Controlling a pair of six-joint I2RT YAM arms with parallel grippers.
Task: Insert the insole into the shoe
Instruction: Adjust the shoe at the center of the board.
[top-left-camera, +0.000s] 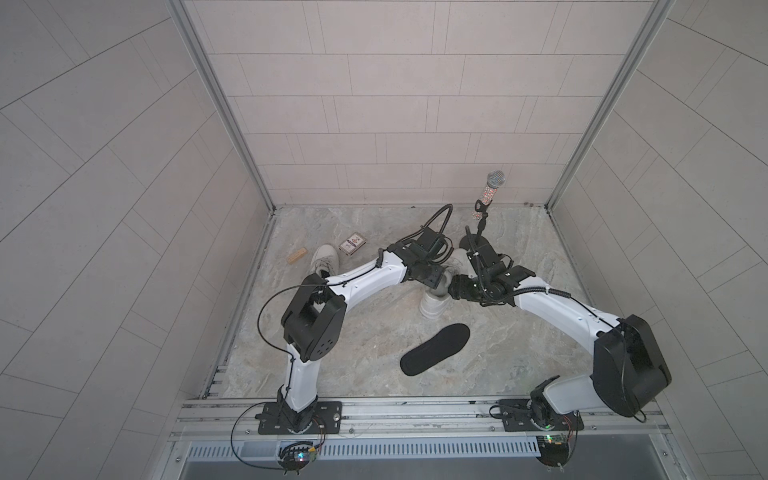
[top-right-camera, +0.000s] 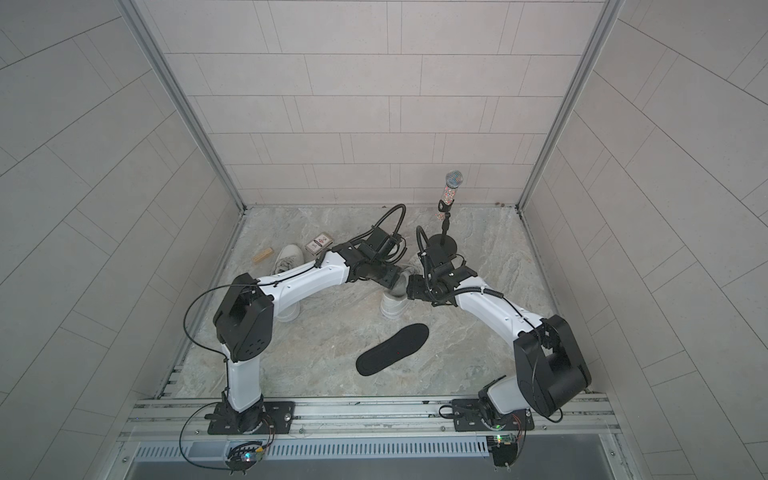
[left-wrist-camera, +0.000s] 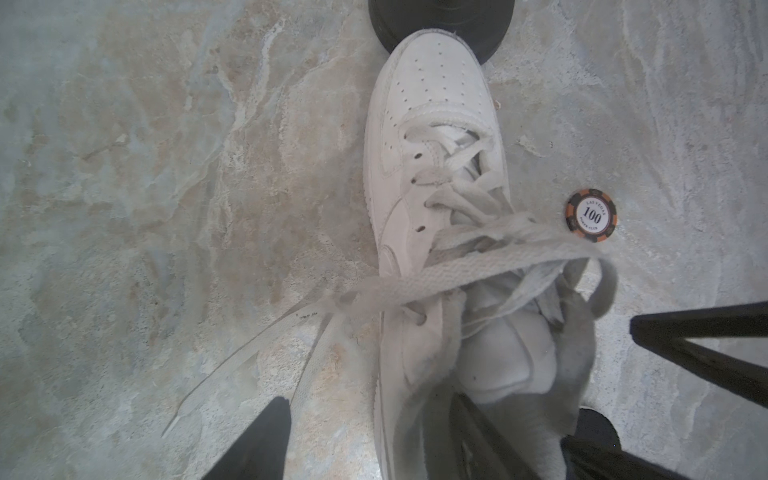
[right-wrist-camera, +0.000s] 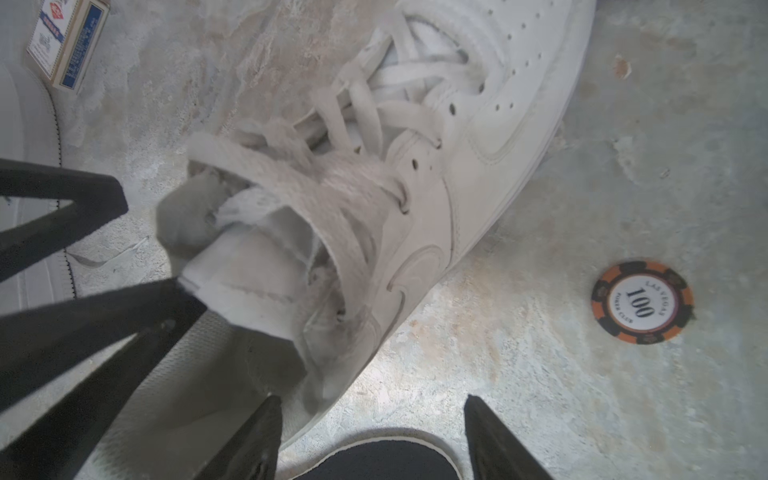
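nearest your side of the bench lies the black insole, flat, toe end angled away and to the right. nothing grips it, and it is clear of the shoe, so the insertion itself hasn't begun. by my reading you're on the preparing step: getting the shoe mouth held open before the insole is fetched.

just past the insole both arms meet over the white sneaker, which sits upright on its sole with the heel toward you. the left gripper is spread, one finger outside the shoe's side wall and the other down in the opening behind the tongue, with its tip against that tongue. the right gripper is also spread, straddling the opposite side by the heel; i see neither one pinching anything.

the shoe looks soft and worn: the collar sags and the loose laces trail across the opening. they could snag the insole's toe, so the next move likely calls for one gripper to close on the collar or tongue and pull it back while the other goes for the insole.

farther on, a poker chip sits beside the shoe, and the toe touches or overlaps a black stand base.
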